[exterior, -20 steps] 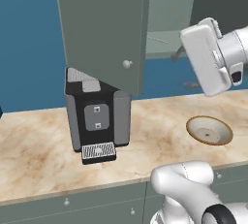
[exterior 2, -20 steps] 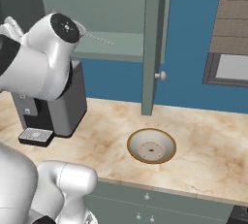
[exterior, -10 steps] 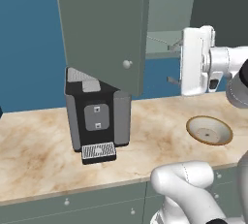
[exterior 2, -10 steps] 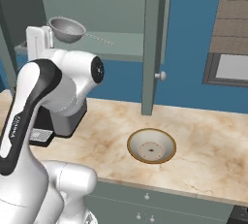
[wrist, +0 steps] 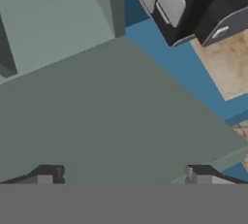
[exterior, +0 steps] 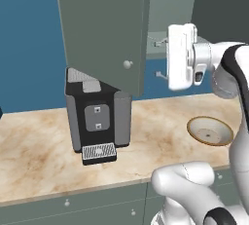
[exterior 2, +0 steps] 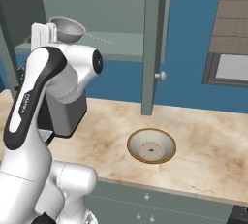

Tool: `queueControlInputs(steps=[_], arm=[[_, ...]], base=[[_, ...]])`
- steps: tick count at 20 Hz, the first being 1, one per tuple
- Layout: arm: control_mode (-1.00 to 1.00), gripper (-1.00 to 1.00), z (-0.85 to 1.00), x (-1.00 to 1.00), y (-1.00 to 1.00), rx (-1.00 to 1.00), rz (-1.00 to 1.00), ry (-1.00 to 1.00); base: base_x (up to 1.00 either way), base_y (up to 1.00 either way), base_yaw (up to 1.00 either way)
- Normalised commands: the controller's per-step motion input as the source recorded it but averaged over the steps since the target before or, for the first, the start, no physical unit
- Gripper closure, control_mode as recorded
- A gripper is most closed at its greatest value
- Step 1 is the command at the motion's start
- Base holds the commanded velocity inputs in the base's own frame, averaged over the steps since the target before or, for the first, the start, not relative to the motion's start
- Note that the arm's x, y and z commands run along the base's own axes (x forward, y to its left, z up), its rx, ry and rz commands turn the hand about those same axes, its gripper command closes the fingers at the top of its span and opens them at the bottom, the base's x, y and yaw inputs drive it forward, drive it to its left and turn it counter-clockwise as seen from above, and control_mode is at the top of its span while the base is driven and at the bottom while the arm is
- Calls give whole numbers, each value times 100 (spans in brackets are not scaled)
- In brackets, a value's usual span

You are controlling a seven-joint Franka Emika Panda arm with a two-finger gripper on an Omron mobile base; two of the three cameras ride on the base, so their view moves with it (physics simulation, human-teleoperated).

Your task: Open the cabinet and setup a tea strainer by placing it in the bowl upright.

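Right now the table (exterior: 44, 141) is a long top of pale marble with brown streaks, and a blue wall (exterior: 29, 34) rises behind it. Grey-green drawer fronts (exterior 2: 160, 211) with tiny knobs run under the table's edge. Off to the right side of the room, there is a window (exterior 2: 231, 68) with a dark frame, set below brown boards.

A black coffee machine (exterior: 97, 117) stands on the table, under the cabinet (exterior: 104, 19). Both cabinet doors stand open. One door hangs out over the coffee machine, and its little round knob (exterior: 127, 64) is near the bottom corner.

The bowl (exterior 2: 151, 146) sits on the table, well apart from the coffee machine. It is tan and round, and there is nothing in it.

The tea strainer (exterior 2: 69, 28) is up on the shelf (exterior 2: 121, 41) inside the cabinet. It sits with its open side up and its thin handle pointing to the right.

The hand (wrist: 121, 175) is up by the shelf. Its two fingertips (wrist: 46, 175) are wide apart and hold nothing. It is near the tea strainer, but I cannot tell if it touches it.
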Motion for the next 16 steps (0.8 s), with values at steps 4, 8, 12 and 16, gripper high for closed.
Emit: queueControlInputs(steps=[4,8,12,16], arm=[[-100,-100,-1,21,67,0,24,0],[-100,-100,-13,32,69,0,20,0],[-100,-100,-12,33,62,0,15,0],[-100,-100,-8,3,91,0,19,-6]], base=[[0,0,0],[0,0,0],[0,0,0],[0,0,0]])
